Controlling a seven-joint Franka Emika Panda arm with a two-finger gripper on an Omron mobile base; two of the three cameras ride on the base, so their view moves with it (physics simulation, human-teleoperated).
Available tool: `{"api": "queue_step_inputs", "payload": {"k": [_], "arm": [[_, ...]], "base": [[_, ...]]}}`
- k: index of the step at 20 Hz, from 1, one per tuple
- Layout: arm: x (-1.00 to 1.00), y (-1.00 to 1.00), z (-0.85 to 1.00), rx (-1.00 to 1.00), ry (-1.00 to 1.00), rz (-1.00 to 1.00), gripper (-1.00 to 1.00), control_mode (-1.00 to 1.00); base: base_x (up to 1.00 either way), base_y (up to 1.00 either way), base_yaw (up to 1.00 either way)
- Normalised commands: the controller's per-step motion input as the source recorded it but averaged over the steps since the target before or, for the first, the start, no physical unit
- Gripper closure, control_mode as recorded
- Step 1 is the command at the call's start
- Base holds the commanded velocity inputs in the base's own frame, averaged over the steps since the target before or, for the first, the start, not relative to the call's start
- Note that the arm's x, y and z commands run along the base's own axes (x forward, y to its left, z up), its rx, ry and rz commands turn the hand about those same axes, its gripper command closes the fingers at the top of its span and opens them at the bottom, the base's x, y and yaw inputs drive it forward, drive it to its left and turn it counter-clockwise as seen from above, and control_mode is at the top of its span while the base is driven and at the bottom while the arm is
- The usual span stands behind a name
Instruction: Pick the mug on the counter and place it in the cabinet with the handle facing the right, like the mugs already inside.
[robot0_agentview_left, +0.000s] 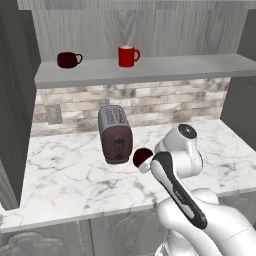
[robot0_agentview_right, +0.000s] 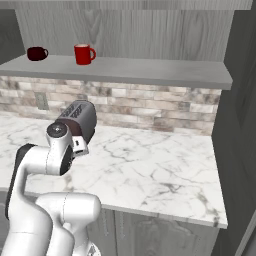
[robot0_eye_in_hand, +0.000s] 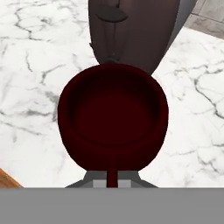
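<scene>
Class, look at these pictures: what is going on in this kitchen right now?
The robot arm has shut its gripper on the handle of the dark maroon mug, which is held just above the marble counter just in front of the toaster. On the cabinet shelf above stand a second maroon mug and a red mug, handles pointing right.

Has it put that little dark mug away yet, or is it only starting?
Early on. Done: the fingers have shut on the handle of the mug. In hand: the mug sits by the toaster over the counter. Left: placing it on the cabinet shelf, handle right, beside the mugs.
</scene>
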Motion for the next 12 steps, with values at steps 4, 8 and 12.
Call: {"api": "queue_step_inputs", "payload": {"k": [4,8,12], "arm": [[-0.13,-0.04,0.23,0.05,-0.03,0.17,1.00,-1.00],[-0.12,-0.03,0.23,0.06,-0.01,0.17,1.00,-1.00],[-0.12,-0.04,0.24,0.08,0.00,0.15,1.00,-1.00]], "base": [[0.00,0.00,0.00],[0.00,0.00,0.00],[0.00,0.00,0.00]]}}
